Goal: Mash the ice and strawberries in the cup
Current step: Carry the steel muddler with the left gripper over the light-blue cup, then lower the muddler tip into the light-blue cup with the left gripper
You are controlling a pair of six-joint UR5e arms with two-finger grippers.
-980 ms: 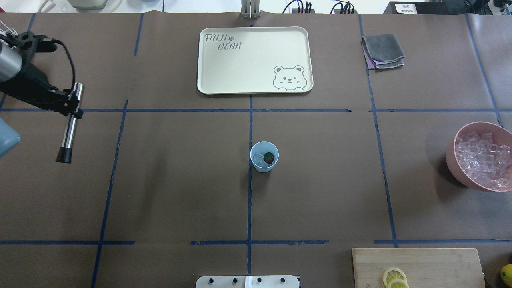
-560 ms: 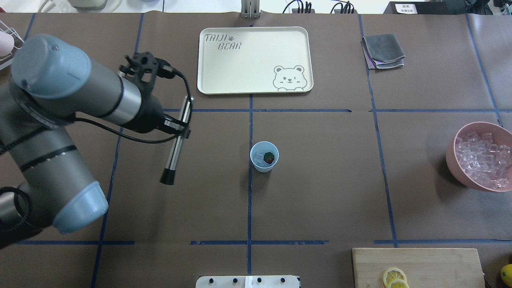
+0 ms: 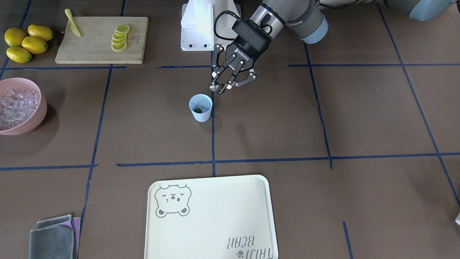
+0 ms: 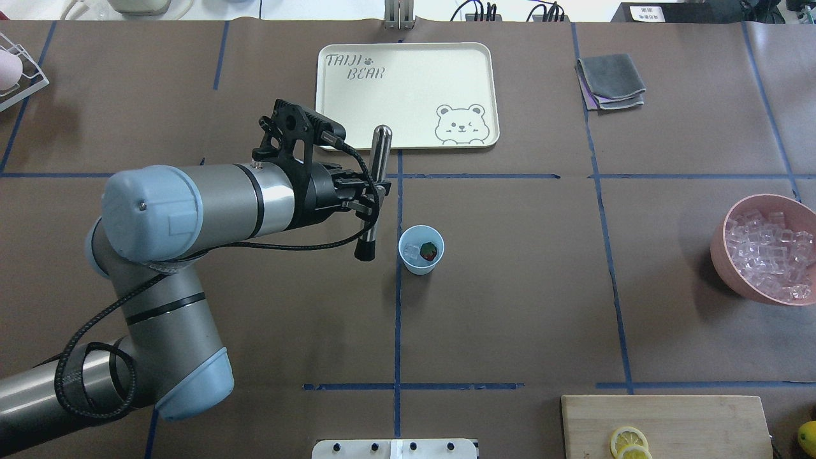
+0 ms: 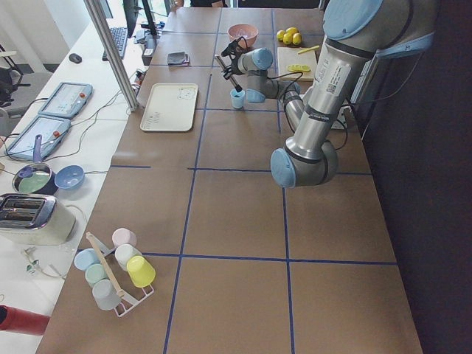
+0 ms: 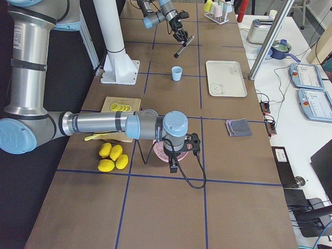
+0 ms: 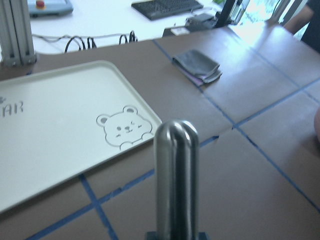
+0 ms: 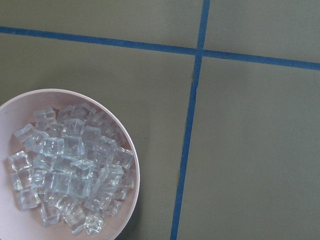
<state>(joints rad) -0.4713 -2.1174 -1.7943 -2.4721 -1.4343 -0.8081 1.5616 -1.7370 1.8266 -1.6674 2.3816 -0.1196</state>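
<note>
Approach is the step in hand. Your left end effector (image 4: 373,194) is clamped on a steel muddler (image 4: 377,166), gripping it about mid-shaft. It hangs just beside the cup (image 4: 421,250), on the cup's left in the overhead view, not over it. The muddler leans: its rounded metal end points toward the tray (image 4: 408,95), and its black tip (image 4: 364,250) sits near the cup's rim but apart from it.

The cup stands upright on the bench at the middle blue tape line. The ice (image 4: 412,252) and the strawberry (image 4: 431,252) lie side by side inside it. Both look whole, so I judge that no mashing is done yet.

Your next move calls for carrying the tip sideways over the cup's mouth, bringing the shaft nearer to vertical, then lowering it straight in. Nothing holds the cup and it looks light, so a brush on the rim or an off-centre press could tip it or slide it.

Your right end effector (image 6: 174,158) hangs beside the pink bowl (image 4: 723,242), well apart from the cup. It is open.
</note>
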